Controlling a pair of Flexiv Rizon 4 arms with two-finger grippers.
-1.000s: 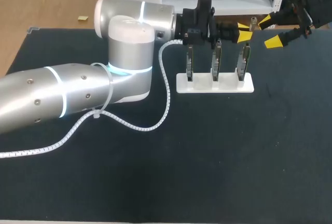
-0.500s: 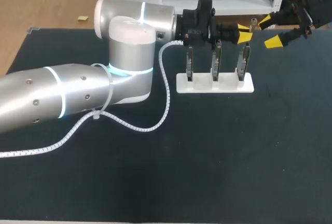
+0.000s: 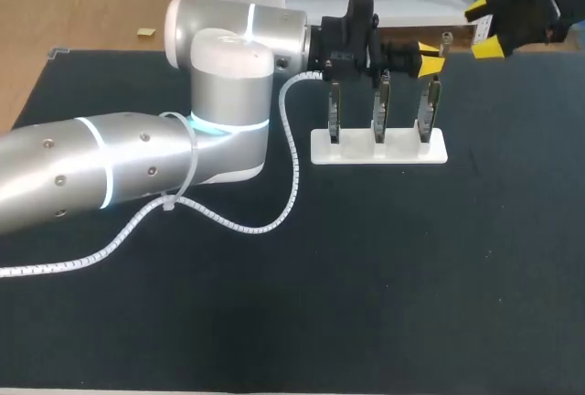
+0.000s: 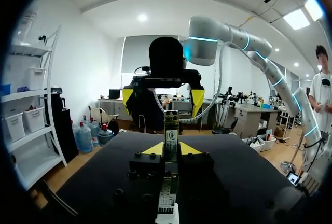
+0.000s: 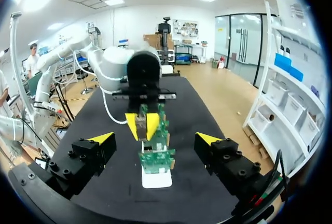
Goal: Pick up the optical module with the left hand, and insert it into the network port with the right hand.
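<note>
Left claw [image 3: 430, 57] clamps the optical module [image 4: 171, 130]; right claw [image 3: 483, 28] hovers open

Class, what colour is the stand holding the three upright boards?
The stand is white, clearest in the head view.

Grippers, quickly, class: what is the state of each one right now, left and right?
Left gripper: shut on the optical module, above the white stand.
Right gripper: open, holding nothing.

Dark table [image 3: 411, 276]; white holder [image 3: 378, 146] rests on it toward far edge, three boards [image 3: 377, 107] upright.
</note>
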